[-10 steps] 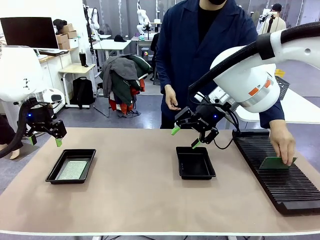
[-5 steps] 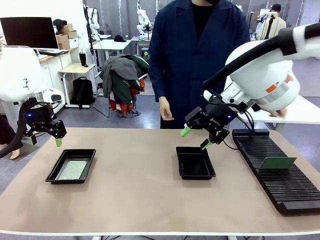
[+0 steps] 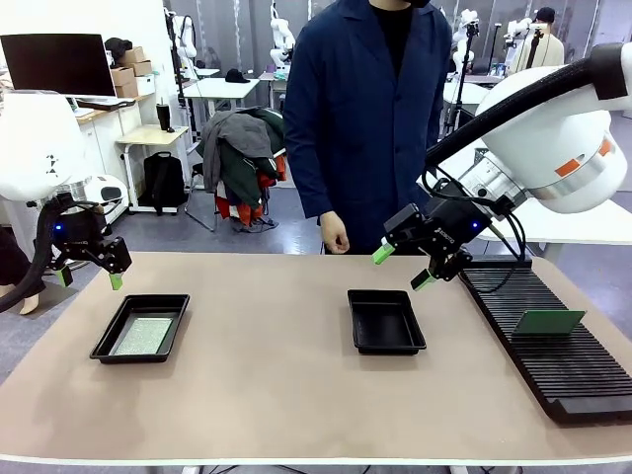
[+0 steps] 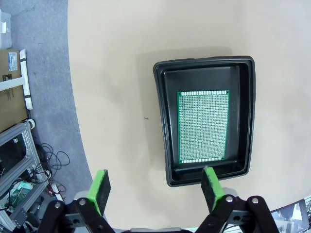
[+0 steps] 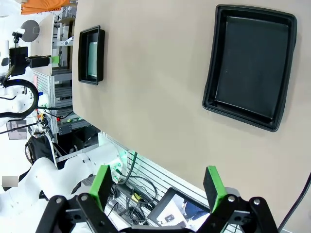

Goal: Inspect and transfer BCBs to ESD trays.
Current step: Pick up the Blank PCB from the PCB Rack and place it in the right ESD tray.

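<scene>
Across the tan table (image 3: 267, 385), the black rack (image 3: 553, 346) at right carries a leaning board (image 3: 548, 322), the left tray (image 3: 141, 328) at lower left holds a flat board (image 3: 143, 336), the middle tray (image 3: 386, 321) sits at centre, and the left gripper (image 3: 90, 279) and right gripper (image 3: 403, 269) hover above with fingers spread wide, gripping nothing.

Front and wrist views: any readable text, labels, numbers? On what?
No text is readable.
Board in the tray: dot grid, no legible print.
Cardboard box: label too small to read.
Small screen: too blurred to read.
</scene>
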Controlling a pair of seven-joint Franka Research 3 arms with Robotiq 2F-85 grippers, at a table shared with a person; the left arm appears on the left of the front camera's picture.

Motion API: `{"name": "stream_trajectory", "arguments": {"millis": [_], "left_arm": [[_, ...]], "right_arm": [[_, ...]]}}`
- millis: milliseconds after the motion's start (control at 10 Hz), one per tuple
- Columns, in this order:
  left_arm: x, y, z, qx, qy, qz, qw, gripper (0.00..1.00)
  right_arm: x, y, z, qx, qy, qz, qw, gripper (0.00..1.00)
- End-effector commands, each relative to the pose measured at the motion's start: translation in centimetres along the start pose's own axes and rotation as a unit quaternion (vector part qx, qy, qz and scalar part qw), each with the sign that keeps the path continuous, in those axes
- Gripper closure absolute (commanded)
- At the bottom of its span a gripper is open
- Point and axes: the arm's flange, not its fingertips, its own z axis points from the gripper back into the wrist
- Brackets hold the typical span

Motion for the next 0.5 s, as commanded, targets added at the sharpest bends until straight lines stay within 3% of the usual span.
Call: {"name": "stream_trajectory", "arguments": {"millis": [0,400], "left_arm": [[0.0,0.1,-0.2,0.000,-0.002,0.002,1.000,0.00],[0.0,0.1,-0.2,0.000,-0.002,0.002,1.000,0.00]], "right_arm": [[-0.5,-0.8,0.0,0.023,0.004,0.001,1.000,0.00],[-1.0,-2.0,1.3,0.005,0.004,0.030,1.000,0.00]]}}
